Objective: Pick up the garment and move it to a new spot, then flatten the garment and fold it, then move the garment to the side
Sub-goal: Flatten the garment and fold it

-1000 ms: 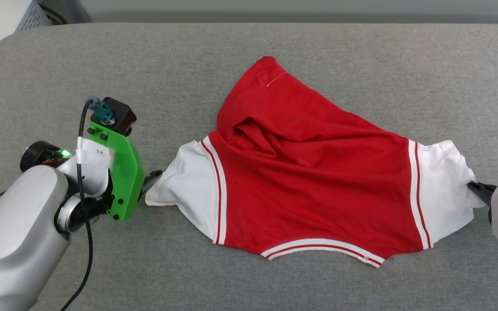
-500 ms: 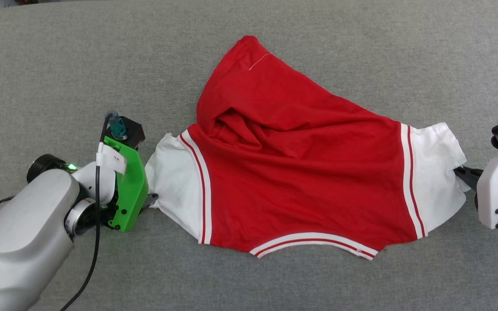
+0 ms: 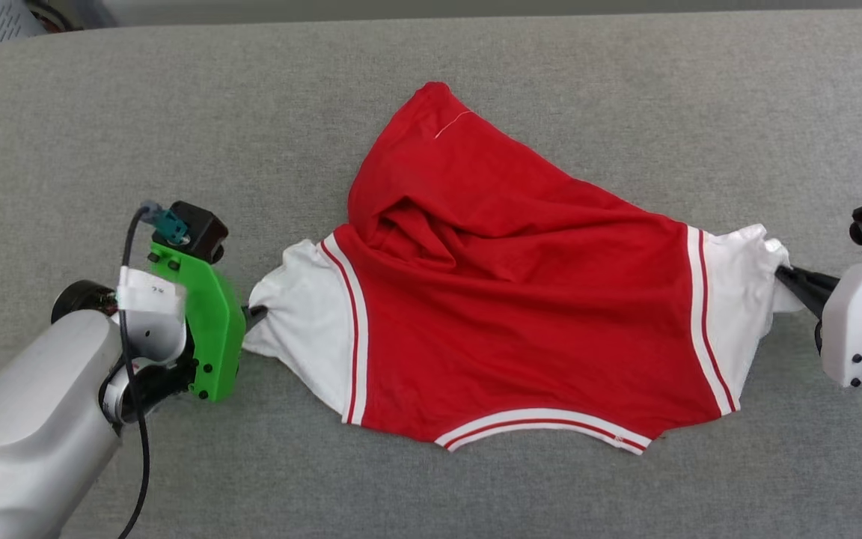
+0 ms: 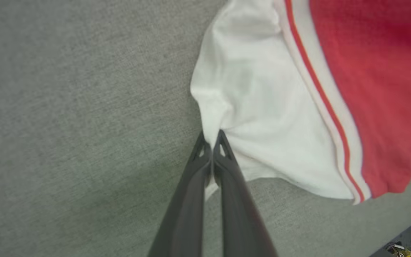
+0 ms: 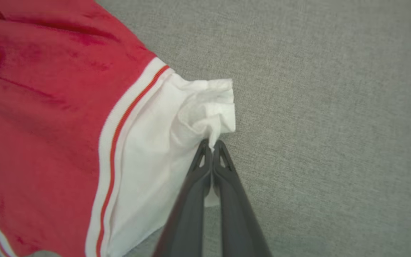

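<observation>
Head view: red jersey T-shirt (image 3: 521, 314) across the middle of the grey cloth-covered desk (image 3: 102, 112), striped collar toward the robot, red body bunched and folded over toward the far side, no lettering showing. Left gripper (image 3: 255, 318) at the tip of the left white sleeve (image 3: 304, 329), right gripper (image 3: 784, 277) at the tip of the right white sleeve (image 3: 730, 299), both sleeves drawn to a point.

Left wrist view: fingers (image 4: 191, 200) pressed together on a thin pinch of sleeve edge, desk just beneath.

Right wrist view: fingers (image 5: 227, 200) closed tight on a gathered fold of cuff.

Likely trouble from here: with so little cloth in either pinch, slipping free on the lift or stretch; with an uneven pull, twisting instead of flattening, the bunched fold left trapped in the body.
</observation>
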Controlling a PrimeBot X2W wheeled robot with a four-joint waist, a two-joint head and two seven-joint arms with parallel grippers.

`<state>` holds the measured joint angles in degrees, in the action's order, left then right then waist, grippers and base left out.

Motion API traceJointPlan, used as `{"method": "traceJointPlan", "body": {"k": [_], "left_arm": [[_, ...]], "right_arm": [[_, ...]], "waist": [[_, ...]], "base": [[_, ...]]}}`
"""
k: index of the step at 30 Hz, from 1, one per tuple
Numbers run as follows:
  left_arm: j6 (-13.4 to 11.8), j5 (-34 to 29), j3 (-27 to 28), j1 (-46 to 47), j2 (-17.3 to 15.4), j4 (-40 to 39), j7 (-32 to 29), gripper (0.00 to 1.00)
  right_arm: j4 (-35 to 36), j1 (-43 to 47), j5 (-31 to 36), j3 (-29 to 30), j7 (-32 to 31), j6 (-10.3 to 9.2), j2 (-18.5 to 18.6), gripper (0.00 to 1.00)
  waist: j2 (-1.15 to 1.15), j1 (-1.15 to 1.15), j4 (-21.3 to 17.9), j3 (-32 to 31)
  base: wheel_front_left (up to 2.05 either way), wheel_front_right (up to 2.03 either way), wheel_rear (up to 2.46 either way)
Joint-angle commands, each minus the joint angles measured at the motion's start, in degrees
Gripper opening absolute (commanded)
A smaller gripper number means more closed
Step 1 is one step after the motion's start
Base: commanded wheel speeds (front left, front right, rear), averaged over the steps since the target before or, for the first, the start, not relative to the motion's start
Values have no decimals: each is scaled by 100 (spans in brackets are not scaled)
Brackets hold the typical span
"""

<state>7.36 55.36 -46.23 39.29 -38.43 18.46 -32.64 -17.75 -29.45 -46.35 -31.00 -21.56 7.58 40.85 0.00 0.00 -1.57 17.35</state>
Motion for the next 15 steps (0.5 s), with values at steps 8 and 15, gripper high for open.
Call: {"method": "traceJointPlan", "body": {"k": [8,15], "left_arm": [[-96,225,617,-292,-470,-1129,1043,0],[-564,305,1099,-132,-761,-2340,1151,0]], "right_arm": [[608,199,-189,359,465,-9,341,0],[1329,141,-453,1007,541,-9,443,0]], "waist": [[0,0,189,-716],[0,0,256,-1022]], "base": [[0,0,0],[0,0,0]]}}
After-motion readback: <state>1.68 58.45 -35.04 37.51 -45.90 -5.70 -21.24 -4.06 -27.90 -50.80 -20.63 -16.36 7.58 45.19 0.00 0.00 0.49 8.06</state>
